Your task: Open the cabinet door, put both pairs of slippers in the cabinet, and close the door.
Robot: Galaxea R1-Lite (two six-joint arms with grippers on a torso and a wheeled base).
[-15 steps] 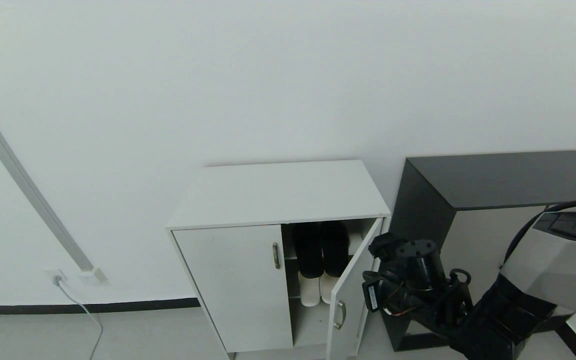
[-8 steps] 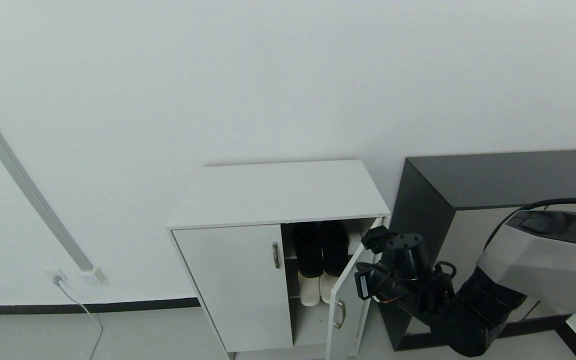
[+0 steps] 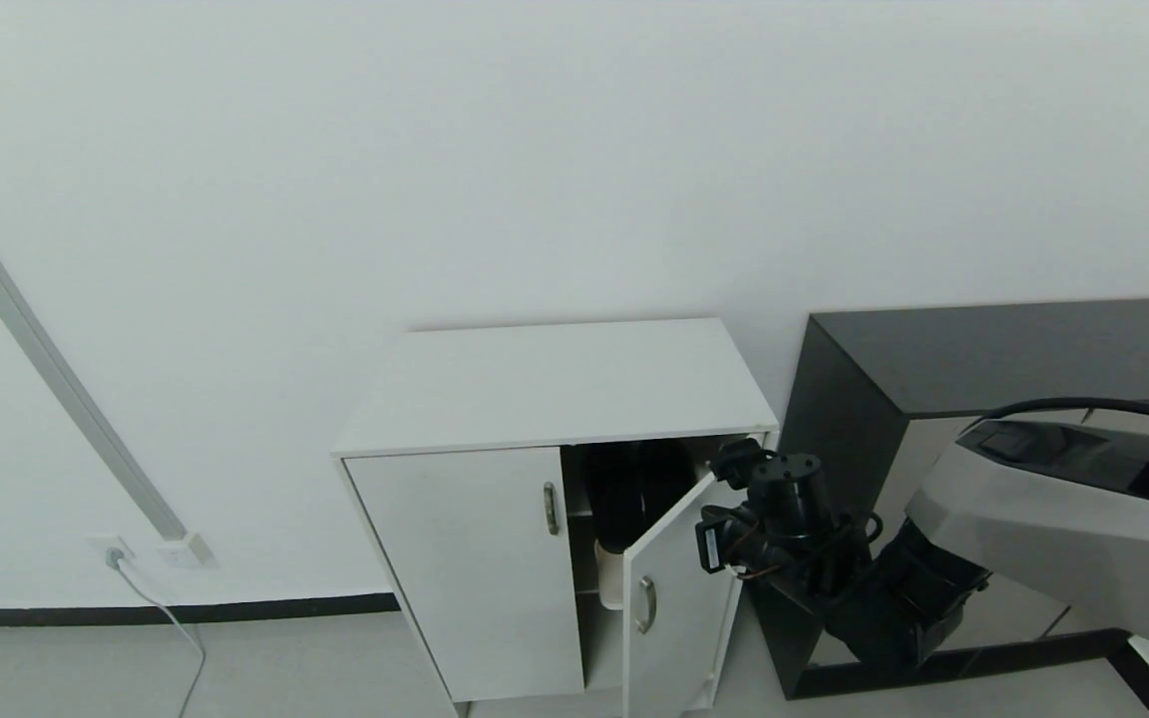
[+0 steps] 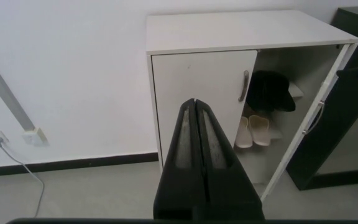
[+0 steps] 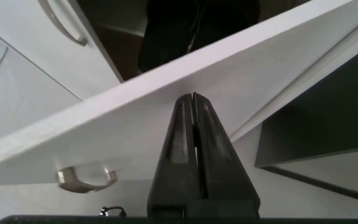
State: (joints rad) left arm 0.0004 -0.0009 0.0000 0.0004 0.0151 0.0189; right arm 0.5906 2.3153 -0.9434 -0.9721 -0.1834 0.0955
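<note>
Cabinet door [image 3: 669, 588], the right-hand leaf of the white cabinet [image 3: 555, 384], stands partly open, swung roughly halfway back toward the cabinet front, while the left door [image 3: 465, 568] is flat shut. Both pairs already sit inside the cabinet: the black slippers [image 3: 634, 489] on the upper shelf and the white slippers [image 3: 611, 578] on the shelf below, half hidden behind the swinging leaf. The right gripper [image 5: 194, 99] has its fingers pressed together with nothing between them, and its tip rests against the outer face of the door near the top edge, above the metal handle [image 3: 644, 604]. The left gripper [image 4: 195, 109] is likewise pressed together and holds nothing, out in front of the cabinet and well apart from it. By the look of it only the closing is left. The door looks like a stiff, light laminate panel that should swing easily on its hinges, so no grasp seems needed; a flat push on the outer face will do. Its smooth surface may let the fingertips slide, and pressing nearer the handle side would give better leverage.
</note>
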